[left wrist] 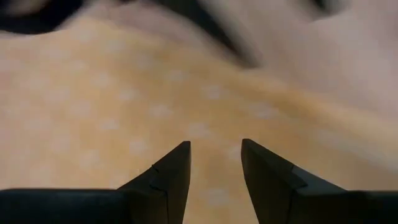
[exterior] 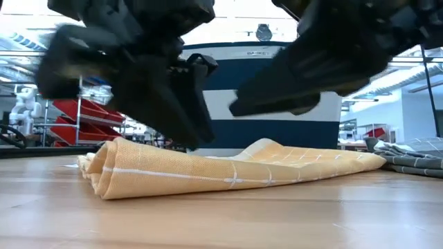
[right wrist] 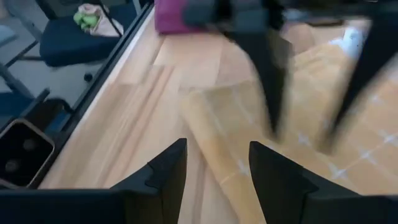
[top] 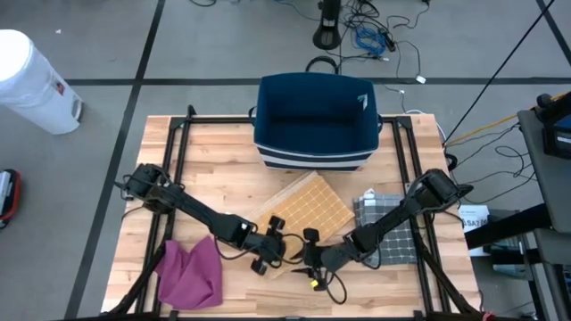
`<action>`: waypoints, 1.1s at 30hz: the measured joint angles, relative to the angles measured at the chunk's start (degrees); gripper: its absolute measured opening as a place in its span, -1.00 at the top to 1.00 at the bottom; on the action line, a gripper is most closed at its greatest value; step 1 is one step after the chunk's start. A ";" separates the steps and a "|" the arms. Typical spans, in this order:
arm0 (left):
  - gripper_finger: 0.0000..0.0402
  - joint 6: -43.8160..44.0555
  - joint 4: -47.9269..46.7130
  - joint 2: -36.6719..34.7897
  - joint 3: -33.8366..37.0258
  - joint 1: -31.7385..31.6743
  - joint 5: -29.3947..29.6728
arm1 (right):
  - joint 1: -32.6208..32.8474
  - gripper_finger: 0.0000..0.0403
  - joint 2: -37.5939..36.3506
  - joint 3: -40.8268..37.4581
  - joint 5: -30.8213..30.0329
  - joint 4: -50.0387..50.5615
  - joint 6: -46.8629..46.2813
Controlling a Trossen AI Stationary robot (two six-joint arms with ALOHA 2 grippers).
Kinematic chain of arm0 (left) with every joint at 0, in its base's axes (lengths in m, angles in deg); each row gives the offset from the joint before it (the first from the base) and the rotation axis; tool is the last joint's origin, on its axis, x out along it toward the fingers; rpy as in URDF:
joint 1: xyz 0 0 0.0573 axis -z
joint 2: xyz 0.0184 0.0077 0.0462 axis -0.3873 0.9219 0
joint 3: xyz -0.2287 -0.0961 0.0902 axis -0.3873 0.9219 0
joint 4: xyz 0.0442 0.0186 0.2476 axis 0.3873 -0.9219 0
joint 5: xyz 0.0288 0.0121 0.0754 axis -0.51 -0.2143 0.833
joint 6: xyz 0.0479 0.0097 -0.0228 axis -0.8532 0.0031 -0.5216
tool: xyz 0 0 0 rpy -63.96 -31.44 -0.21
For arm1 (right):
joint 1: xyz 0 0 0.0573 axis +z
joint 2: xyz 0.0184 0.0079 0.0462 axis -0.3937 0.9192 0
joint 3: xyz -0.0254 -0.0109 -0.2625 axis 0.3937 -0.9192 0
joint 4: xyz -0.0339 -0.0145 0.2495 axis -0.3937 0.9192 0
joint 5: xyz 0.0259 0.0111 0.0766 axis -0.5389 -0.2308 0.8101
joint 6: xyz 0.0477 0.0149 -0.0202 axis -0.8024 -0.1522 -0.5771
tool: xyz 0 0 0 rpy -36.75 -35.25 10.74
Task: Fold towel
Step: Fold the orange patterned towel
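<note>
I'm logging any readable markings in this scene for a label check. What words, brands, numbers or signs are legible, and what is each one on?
Blue bin: a short white word on its upper band in the low view, too blurred to read.
Blue bin, high view: a small white mark at one corner, not legible.
White container on the floor: a small red label, too small to read.
Paper slip beside the table: print too small to read.
Nothing else readable.

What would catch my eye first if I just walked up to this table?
Probably the two dark arms meeting low over the yellow checked towel near the wooden table's front edge, the left gripper and right gripper both open, close together at its near corner. Behind it sits a big navy fabric bin; a crumpled magenta cloth lies at the front left, a grey plaid cloth on the right.
</note>
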 joint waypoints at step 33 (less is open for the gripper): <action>0.26 0.82 -10.84 -1.00 -0.07 -0.50 5.04 | -0.02 0.21 5.62 3.92 15.75 11.22 -0.56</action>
